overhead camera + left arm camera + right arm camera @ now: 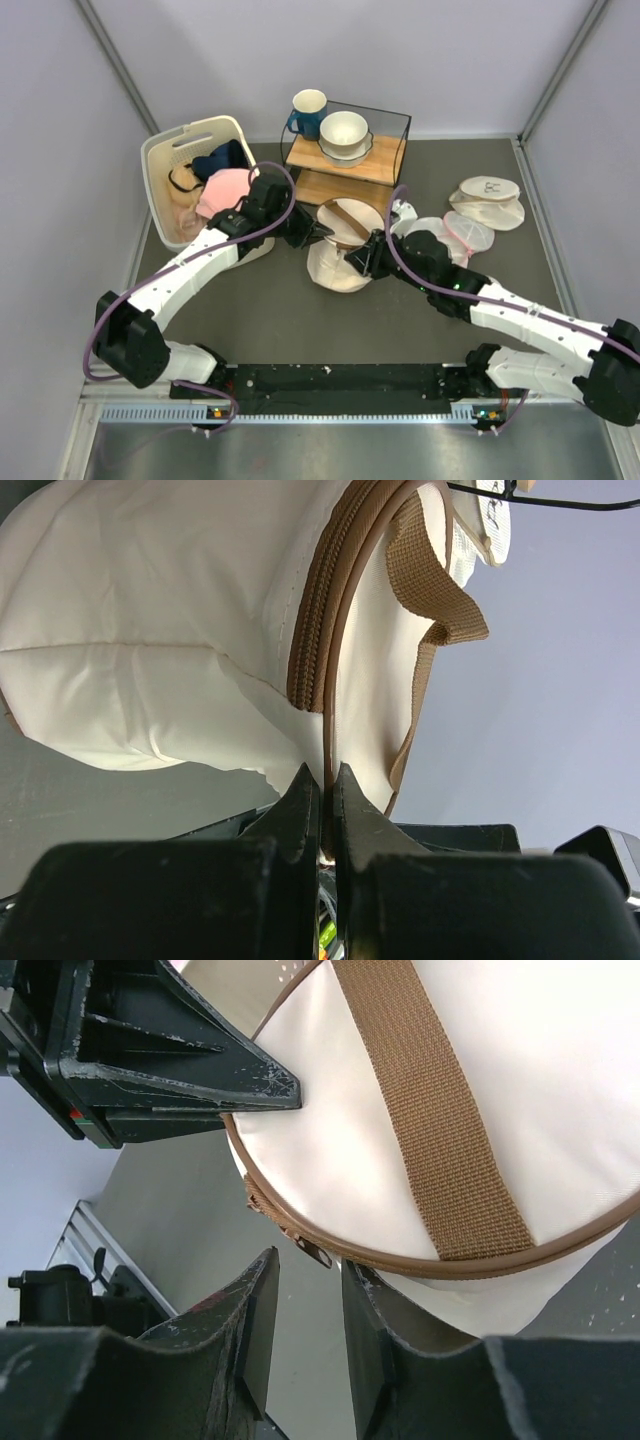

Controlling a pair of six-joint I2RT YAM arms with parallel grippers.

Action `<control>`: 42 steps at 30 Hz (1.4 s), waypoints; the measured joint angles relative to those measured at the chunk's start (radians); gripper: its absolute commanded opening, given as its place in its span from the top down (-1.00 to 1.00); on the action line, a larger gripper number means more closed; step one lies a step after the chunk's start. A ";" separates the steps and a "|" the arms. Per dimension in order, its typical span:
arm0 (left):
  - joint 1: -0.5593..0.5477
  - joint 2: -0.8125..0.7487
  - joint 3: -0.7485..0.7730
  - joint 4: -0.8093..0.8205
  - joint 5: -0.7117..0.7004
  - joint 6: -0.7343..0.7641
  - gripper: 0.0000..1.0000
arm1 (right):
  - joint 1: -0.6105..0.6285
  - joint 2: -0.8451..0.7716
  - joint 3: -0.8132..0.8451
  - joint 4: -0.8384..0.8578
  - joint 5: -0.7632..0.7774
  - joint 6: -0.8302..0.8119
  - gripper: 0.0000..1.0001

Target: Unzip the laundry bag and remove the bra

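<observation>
Both arms reached inward, wrists low, converging on laundry bag (335,272), which was held above dark table (260,320) in front of wooden shelf (345,165). Left gripper (326,785) pressed together, pinching bag's brown piped rim just below zipper (312,610). Right gripper (308,1272) parted narrowly, nothing between fingers. Small metal zipper pull (316,1251) sat just above gap; contact unclear. Bag was smooth cream fabric with round flat end panel and creased, slack side. Brown woven webbing strap (430,1110) ran across end panel. Rim edged with brown corded piping.
</observation>
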 measured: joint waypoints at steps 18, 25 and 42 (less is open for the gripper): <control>0.006 0.000 0.000 0.003 0.000 0.000 1.00 | 0.009 0.053 0.008 0.013 0.008 -0.010 1.00; 0.008 0.000 0.000 0.014 0.016 0.000 1.00 | 0.019 0.018 0.005 0.003 0.068 0.002 1.00; 0.035 0.068 0.000 0.090 0.185 0.162 1.00 | -0.061 -0.247 -0.130 -0.245 0.212 -0.092 1.00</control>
